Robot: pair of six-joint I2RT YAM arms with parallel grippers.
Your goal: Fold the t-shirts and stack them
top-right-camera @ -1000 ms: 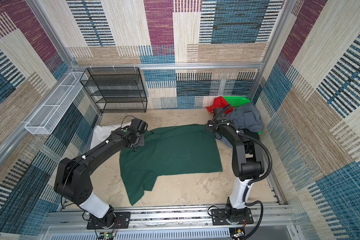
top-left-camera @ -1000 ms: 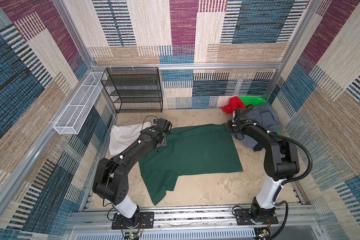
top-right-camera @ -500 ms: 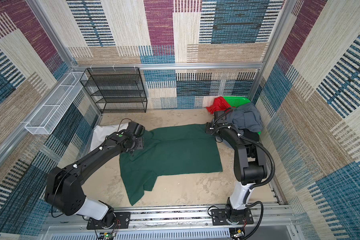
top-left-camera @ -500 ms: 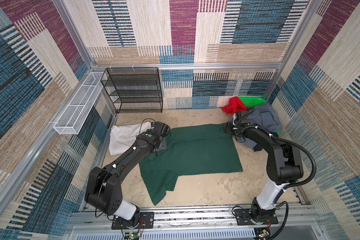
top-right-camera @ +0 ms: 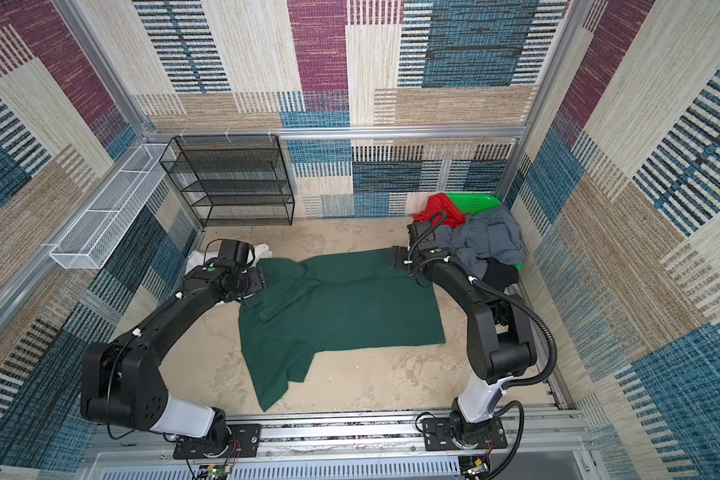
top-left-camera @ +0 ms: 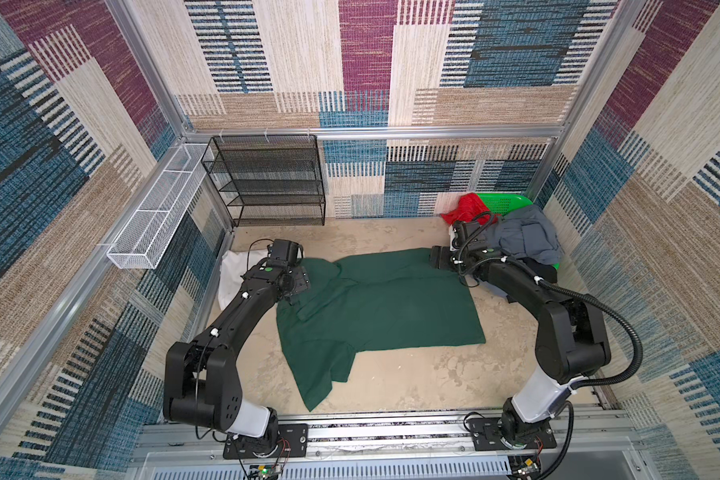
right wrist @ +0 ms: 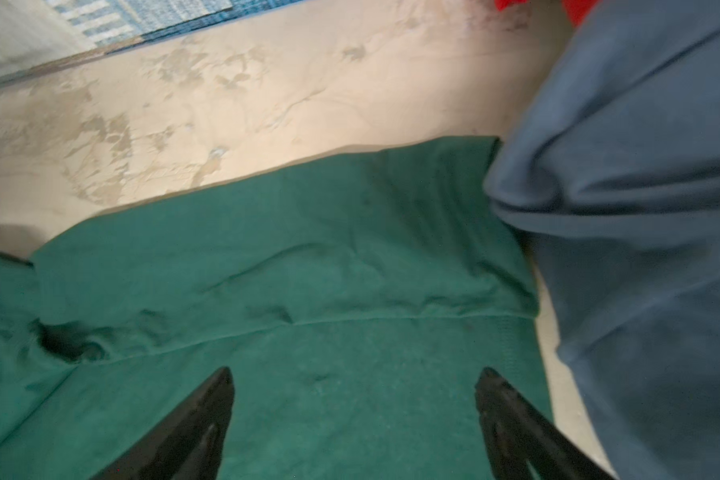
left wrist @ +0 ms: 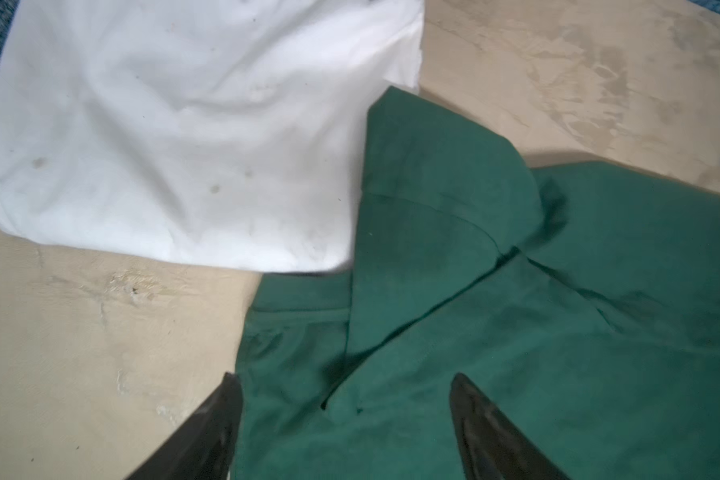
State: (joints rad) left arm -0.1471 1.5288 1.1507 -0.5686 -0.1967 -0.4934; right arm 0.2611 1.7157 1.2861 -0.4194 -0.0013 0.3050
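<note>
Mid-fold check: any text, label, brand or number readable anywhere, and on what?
None readable. The dark green t-shirt, white t-shirt, grey-blue t-shirt and green basket show no print. The left arm and right arm bear only plain green dots; the circuit boards in front are too small to read.

Your black left arm reaches forward and inward from its base, elbow low, wrist turned toward the middle. Its left gripper has both jaws spread wide, gripping nothing. Your black right arm arches forward likewise; the right gripper is spread wide too, empty.
</note>
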